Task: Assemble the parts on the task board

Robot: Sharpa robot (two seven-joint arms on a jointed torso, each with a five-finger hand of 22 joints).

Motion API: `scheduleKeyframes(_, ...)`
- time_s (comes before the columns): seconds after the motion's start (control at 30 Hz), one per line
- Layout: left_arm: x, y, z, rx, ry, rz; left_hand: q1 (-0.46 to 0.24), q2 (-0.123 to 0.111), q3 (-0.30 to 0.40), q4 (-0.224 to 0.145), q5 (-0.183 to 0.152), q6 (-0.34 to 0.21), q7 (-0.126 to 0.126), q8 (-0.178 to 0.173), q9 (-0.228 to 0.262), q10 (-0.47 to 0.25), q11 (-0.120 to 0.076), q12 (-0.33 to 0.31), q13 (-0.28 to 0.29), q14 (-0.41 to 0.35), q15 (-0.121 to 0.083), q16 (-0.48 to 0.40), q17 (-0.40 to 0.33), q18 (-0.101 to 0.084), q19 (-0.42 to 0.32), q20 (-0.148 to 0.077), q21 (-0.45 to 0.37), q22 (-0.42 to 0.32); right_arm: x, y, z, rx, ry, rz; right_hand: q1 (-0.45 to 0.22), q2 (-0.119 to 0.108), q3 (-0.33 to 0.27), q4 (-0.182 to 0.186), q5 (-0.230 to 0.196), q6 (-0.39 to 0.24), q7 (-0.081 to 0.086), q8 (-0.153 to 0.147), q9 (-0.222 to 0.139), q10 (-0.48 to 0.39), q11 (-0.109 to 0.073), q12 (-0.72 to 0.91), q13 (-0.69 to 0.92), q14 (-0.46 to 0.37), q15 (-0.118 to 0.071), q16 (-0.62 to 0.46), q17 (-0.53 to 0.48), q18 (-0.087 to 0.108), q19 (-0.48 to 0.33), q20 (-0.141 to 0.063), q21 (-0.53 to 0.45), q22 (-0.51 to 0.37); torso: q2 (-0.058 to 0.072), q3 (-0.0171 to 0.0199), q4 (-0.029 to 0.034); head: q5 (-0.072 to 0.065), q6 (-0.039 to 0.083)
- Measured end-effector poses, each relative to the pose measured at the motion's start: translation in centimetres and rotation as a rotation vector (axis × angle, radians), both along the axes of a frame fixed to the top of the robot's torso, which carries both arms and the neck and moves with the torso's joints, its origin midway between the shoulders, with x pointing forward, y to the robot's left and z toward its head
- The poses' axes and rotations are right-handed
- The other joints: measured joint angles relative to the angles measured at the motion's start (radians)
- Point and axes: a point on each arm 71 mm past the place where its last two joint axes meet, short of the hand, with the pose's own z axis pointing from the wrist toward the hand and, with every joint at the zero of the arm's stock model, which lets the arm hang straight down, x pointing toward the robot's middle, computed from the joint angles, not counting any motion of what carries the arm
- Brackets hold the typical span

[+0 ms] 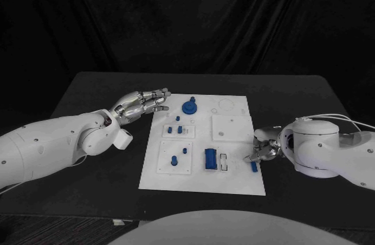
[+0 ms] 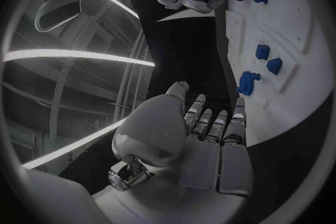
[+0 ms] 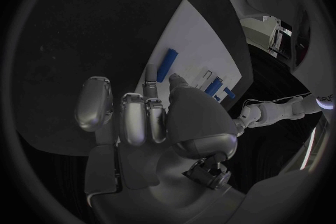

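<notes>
Where black table meets dark curtain

The right hand is plainly visible beside its own wrist housing in the head view; whether its fingers touch the blue peg at the board's right edge cannot be told. The board's small parts near the left hand include a blue gear and small blue pegs. In the right wrist view, the palm hides part of the board.
</notes>
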Motion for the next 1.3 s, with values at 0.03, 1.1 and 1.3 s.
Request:
scheduleKeyframes(0.03,0.0,0.0,0.0,0.0,0.0,0.0,0.0,0.0,0.003,-0.003,0.0,0.0,0.0,0.0,0.0,0.0,0.0,0.0,0.0,0.0,0.0,0.0,0.0,0.0,0.0,0.0,0.0,-0.001,0.0,0.0,0.0,0.001,0.002,-0.001,0.014,0.001,0.006,-0.006,0.01,0.0,0.0,-0.007,-0.004,-0.002,0.002,0.0,0.0,0.003,0.003,-0.003,0.0,0.0,-0.001,0.001,-0.006,0.0,0.0,0.0,0.0,0.0,0.0)
scheduleKeyframes(1.1,0.0,-0.1,-0.1,0.0,0.003,-0.003,0.004,0.004,0.025,-0.025,0.007,0.0,0.0,0.0,0.0,0.0,0.007,0.0,0.0,0.0,0.0,0.0,0.0,0.0,0.0,0.0,0.0,-0.006,-0.5,0.1,0.1,0.33,0.114,-0.291,0.183,-0.046,0.21,-0.165,0.132,0.015,0.025,-0.105,-0.096,0.0,0.025,0.0,0.0,0.001,0.02,-0.021,0.0,0.016,-0.025,0.025,-0.089,0.001,-0.001,0.0001,0.0013,0.01,0.0)
scheduleKeyframes(1.3,0.0,-0.2,-0.1,0.0,0.004,-0.003,0.004,0.004,0.027,-0.027,0.007,0.0,0.0,0.0,0.0,0.0,0.007,0.0,0.0,0.0,0.0,0.0,0.0,0.0,0.0,0.0,0.0,-0.006,-0.2,0.9,1.1,0.392,0.098,-0.314,0.168,-0.042,0.215,-0.161,0.13,0.015,0.025,-0.105,-0.096,0.0,0.025,0.0,0.0,0.001,0.02,-0.021,0.0,0.016,-0.025,0.025,-0.085,0.001,-0.001,0.0001,0.0012,0.008,0.0)
